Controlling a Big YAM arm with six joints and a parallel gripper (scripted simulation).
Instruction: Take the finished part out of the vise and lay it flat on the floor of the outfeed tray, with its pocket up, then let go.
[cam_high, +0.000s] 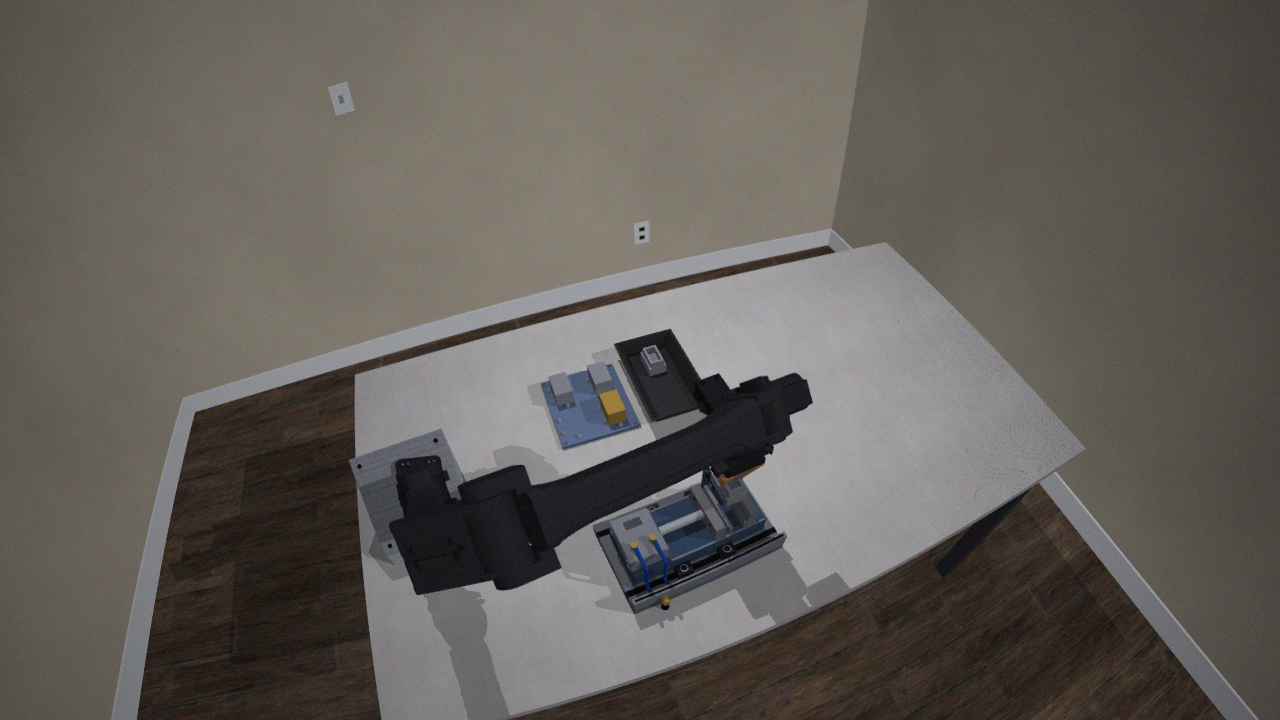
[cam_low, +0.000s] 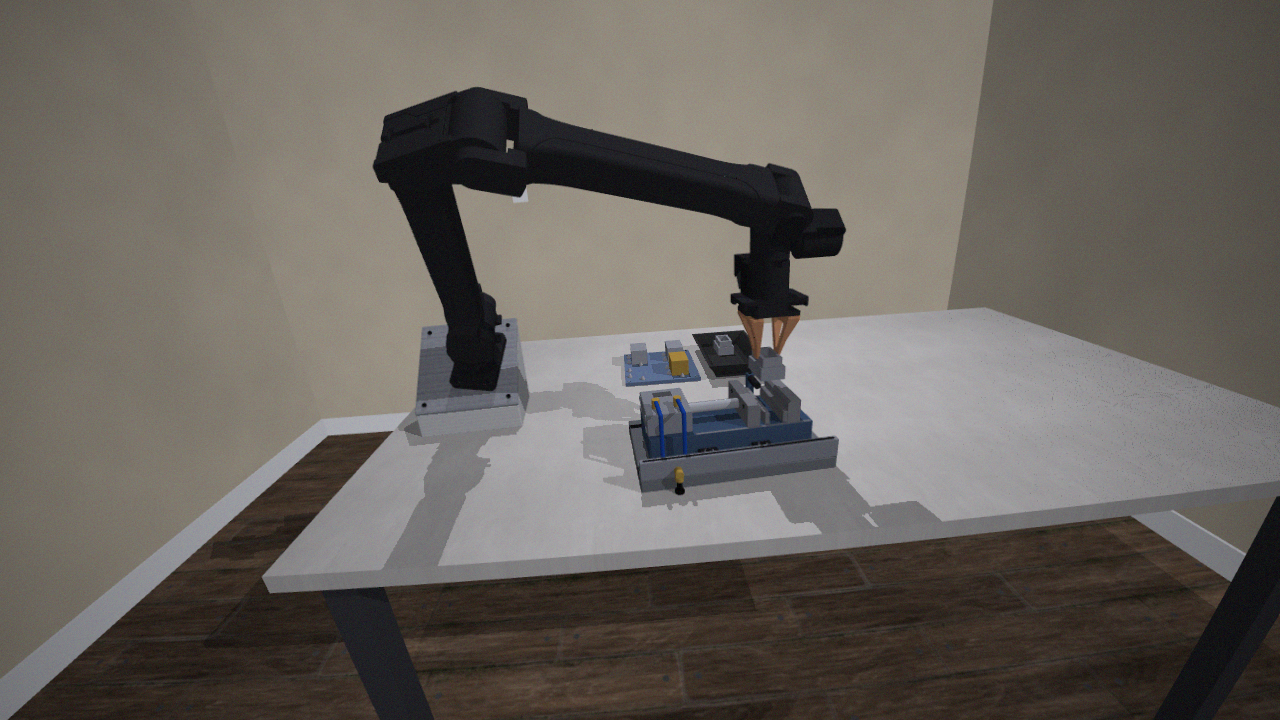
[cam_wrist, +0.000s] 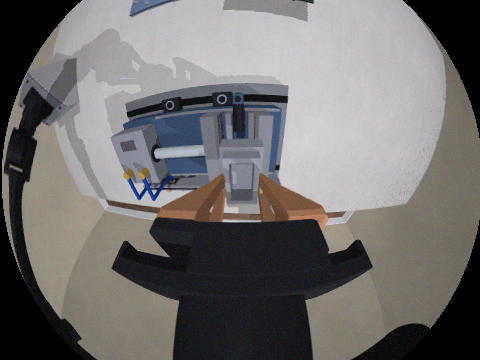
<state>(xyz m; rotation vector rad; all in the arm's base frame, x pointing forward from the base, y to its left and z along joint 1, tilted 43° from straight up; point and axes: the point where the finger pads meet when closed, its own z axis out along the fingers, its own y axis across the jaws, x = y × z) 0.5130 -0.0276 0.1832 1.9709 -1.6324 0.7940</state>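
Note:
My gripper (cam_low: 769, 355) (cam_wrist: 241, 178) with orange fingers is shut on the finished part (cam_low: 769, 366) (cam_wrist: 242, 175) (cam_high: 733, 489), a small grey block. It holds the part a little above the jaws of the vise (cam_low: 729, 425) (cam_high: 680, 537) (cam_wrist: 200, 134). The vise sits on a blue and grey base near the table's front. The black outfeed tray (cam_high: 673, 394) (cam_low: 726, 362) lies behind the vise, further from the front edge. A small grey part (cam_high: 653, 360) (cam_low: 721, 339) lies in the tray's far end.
A blue plate (cam_high: 586, 420) (cam_low: 657, 368) with two grey blocks and a yellow block (cam_high: 614, 405) (cam_low: 678, 360) lies left of the tray. The arm's grey base (cam_high: 380, 483) (cam_low: 465, 394) stands at the table's left. A small yellow knob (cam_low: 679, 476) sticks out at the vise's front.

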